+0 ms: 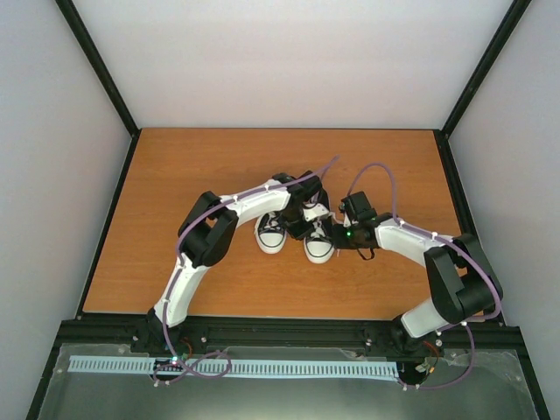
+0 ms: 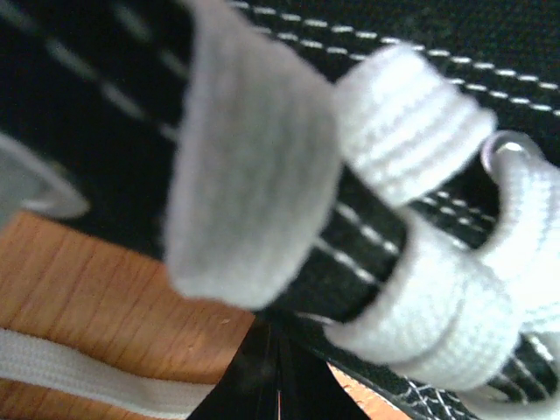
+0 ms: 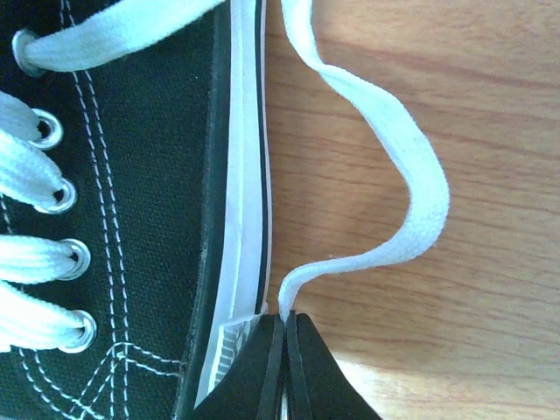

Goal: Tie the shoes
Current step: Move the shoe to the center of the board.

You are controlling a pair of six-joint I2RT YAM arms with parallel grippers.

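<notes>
The two black shoes with white toe caps stand side by side mid-table, the left one [image 1: 270, 234] and the right one [image 1: 318, 245]. My left gripper [image 1: 304, 208] is over the laced part of the shoes. In the left wrist view it [image 2: 278, 331] is shut, and a blurred white lace [image 2: 254, 175] rises from its tips over the black canvas [image 2: 420, 35]. My right gripper [image 1: 338, 231] is low beside the right shoe's outer side. In the right wrist view it [image 3: 284, 317] is shut on a white lace [image 3: 411, 175] that curls over the table beside the white sole [image 3: 248, 192].
The wooden table [image 1: 175, 175] is walled by white panels with black frame posts at the back corners. Another stretch of white lace [image 2: 70, 367] lies flat on the wood in the left wrist view. Both arms come close together at the shoes.
</notes>
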